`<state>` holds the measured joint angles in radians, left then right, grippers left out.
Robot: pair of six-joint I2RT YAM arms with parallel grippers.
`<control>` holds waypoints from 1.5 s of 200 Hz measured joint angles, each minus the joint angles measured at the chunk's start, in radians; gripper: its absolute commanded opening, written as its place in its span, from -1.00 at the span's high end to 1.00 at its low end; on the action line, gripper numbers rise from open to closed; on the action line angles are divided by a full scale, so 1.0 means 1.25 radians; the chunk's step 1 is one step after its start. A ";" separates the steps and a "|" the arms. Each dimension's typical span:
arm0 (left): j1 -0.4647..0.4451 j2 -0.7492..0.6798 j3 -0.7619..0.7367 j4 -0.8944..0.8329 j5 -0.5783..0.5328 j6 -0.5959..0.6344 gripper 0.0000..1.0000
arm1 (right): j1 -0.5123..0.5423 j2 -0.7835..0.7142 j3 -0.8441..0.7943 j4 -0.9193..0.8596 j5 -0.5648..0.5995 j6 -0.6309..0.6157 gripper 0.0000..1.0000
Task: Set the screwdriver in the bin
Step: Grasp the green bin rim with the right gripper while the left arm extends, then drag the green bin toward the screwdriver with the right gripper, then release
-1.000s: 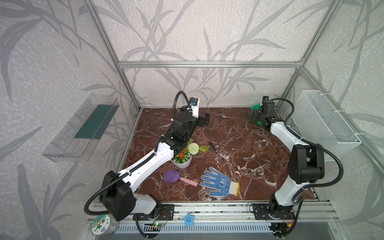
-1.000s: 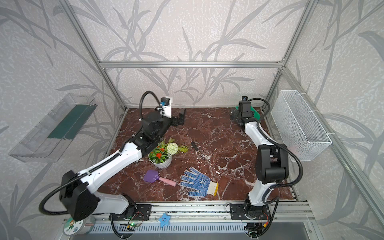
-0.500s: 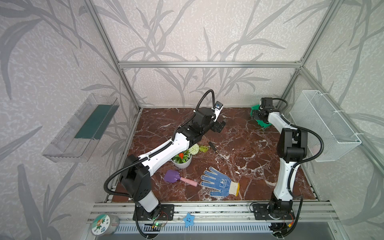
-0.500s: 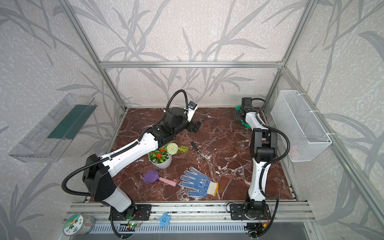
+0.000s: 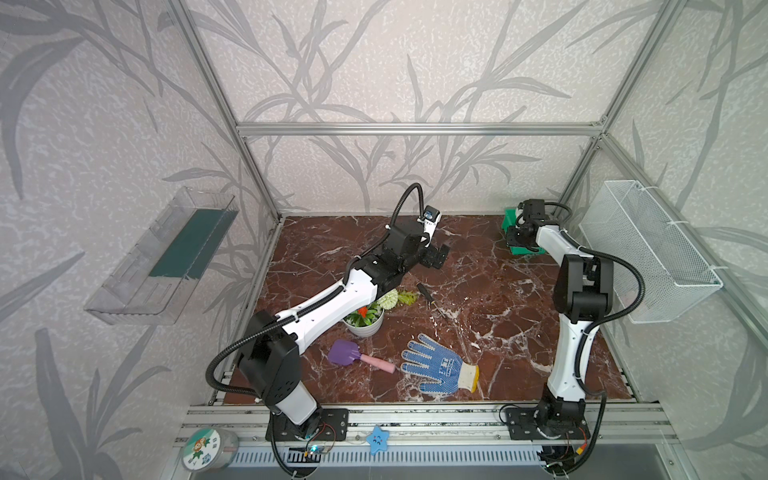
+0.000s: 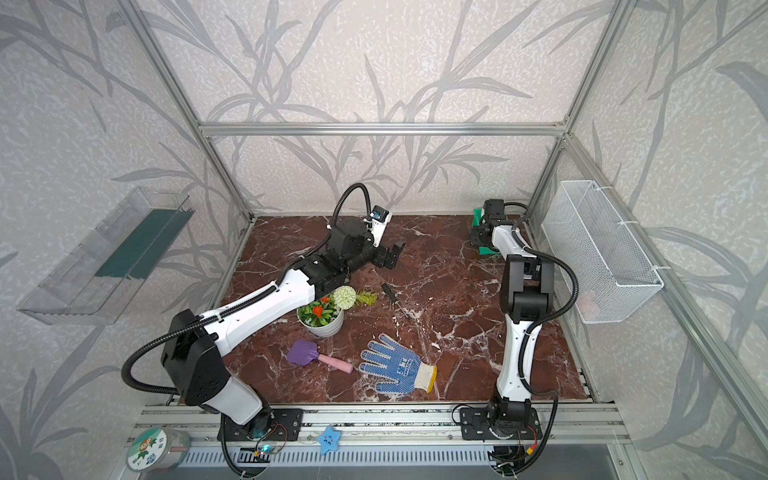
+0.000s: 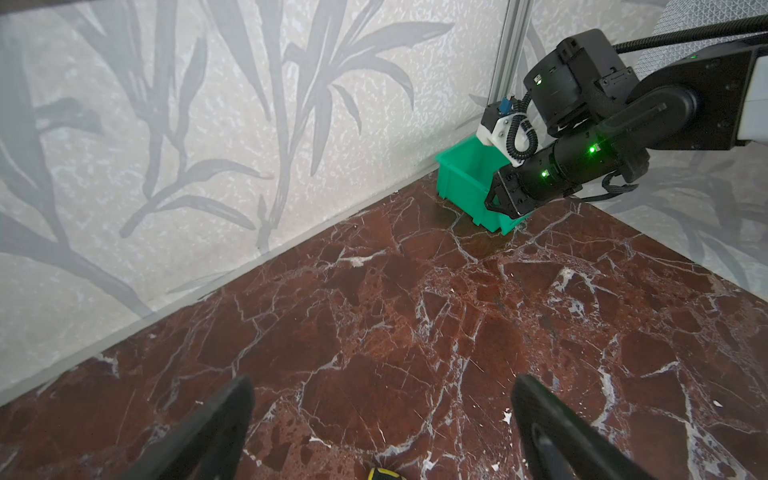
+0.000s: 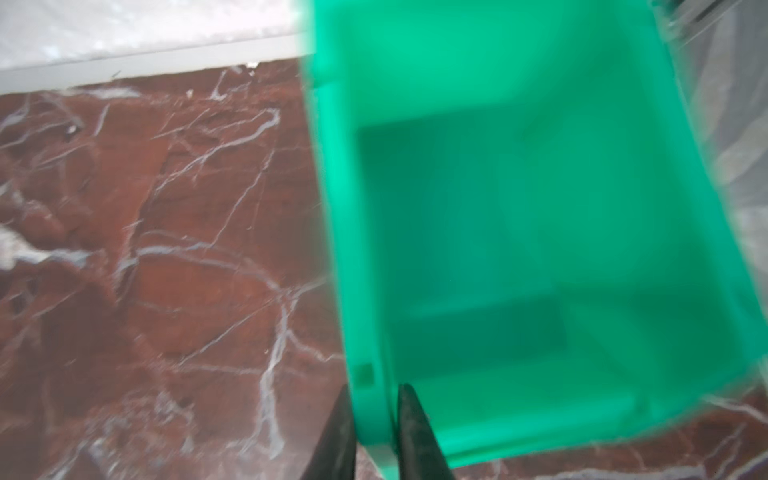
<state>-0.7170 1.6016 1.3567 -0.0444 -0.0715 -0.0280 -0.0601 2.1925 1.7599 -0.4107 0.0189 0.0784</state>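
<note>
Screwdriver (image 5: 430, 298) flat on table (image 5: 498, 332), well apart from bin (image 7: 463, 178); long axis diagonal, handle end toward left gripper (image 7: 382, 382), whose jaws stand wide, empty, just behind it. Right gripper (image 8: 374, 390): jaws pinched on bin side wall. Nearer one: left gripper.

Arm stretched forward, left tool (image 7: 382, 384) spread wide; right tool (image 8: 374, 390) apparently pinches the bin (image 8: 540, 208) wall.

Right wrist view: green bin (image 8: 540, 249) blurred, cut off by the edges. Left wrist view: only the handle tip of the screwdriver (image 7: 382, 474) shows. In both top views the right arm (image 5: 552, 239) partly hides the bin.
</note>
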 measured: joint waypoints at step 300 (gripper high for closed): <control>0.012 -0.191 -0.148 -0.099 0.006 -0.178 -0.98 | 0.461 -0.385 -0.511 0.046 0.110 0.074 0.46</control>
<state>-0.7025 1.3628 1.1717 -0.1680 -0.0639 -0.2501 0.5156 1.7111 1.1206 -0.3534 0.1562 0.1711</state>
